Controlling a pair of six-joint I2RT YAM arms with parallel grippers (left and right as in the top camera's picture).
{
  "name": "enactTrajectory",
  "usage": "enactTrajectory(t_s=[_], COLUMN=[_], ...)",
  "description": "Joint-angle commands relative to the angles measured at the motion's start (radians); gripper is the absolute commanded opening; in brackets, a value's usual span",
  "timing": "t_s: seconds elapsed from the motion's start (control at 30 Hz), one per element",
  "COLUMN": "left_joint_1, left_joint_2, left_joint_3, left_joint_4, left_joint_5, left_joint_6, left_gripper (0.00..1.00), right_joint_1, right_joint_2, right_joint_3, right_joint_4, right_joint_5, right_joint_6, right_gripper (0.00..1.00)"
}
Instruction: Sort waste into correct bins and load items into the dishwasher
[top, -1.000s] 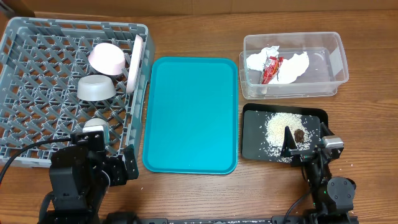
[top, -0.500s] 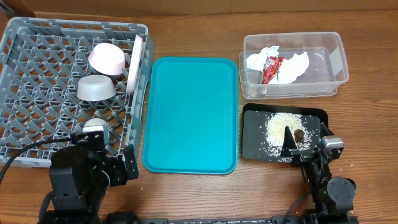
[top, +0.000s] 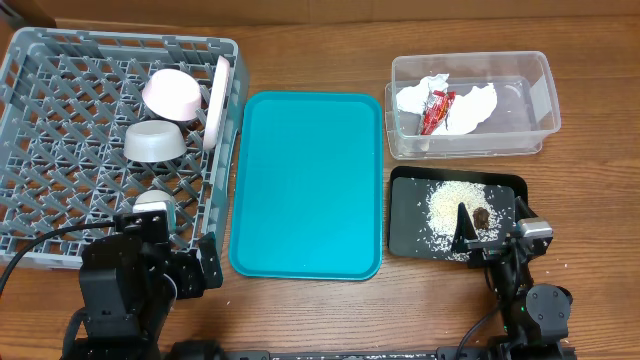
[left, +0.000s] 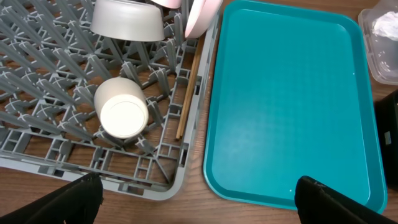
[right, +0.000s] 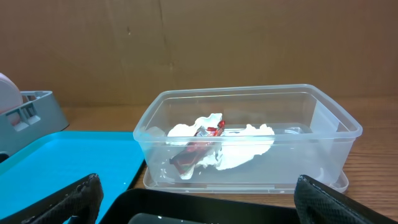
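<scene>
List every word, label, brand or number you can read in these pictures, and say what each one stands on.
No text can be read in any view.
red snack wrapper: light marks that may be print, too small and crumpled to read.
dish rack, teal tray, clear tub, black tray: no lettering visible.

The serving tray (top: 307, 180) is teal, the lattice rack (top: 120, 41) grey, the scrap (top: 481, 216) seemingly brown

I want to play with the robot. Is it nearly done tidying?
Looks done: pink bowl, grey bowl, plate, cup, chopsticks in the rack; napkin, wrapper in the clear tub; rice, scrap in the black tray. Left pincer, right pincer open, empty. Nothing left.
</scene>
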Motion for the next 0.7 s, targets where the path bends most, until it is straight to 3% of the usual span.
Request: enactTrajectory(t_s=[0.0,0.23,0.5,0.67], left_joint_1=[-0.002,-0.002,-0.01,-0.01], left_joint_2=[-0.05,-0.27,-0.553,-0.614], left_joint_3=[-0.006,-0.232,-0.629,-0.794], left_joint_4=[-0.016,0.157,0.544,0.786], left_joint_5=[-0.052,-0.047,-0.029,-0.016], left_joint_6=[0.008,0.004,-0.072,-0.097], left_gripper=[1.0,1.0,1.0,1.0], right_joint_1=[-0.004,-0.004,-0.004,-0.004], right_joint_2=[-0.012,-0.012,-0.012,-0.012], right_joint_3=[-0.01,-0.01,-0.01,-0.01], right_joint_4=[0.005,0.005,0.005,0.005], right_joint_5=[-0.004,-0.004,-0.004,-0.004], right_joint_6=[0.006,0.006,0.006,0.006], right_gripper=[1.0,1.0,1.0,1.0])
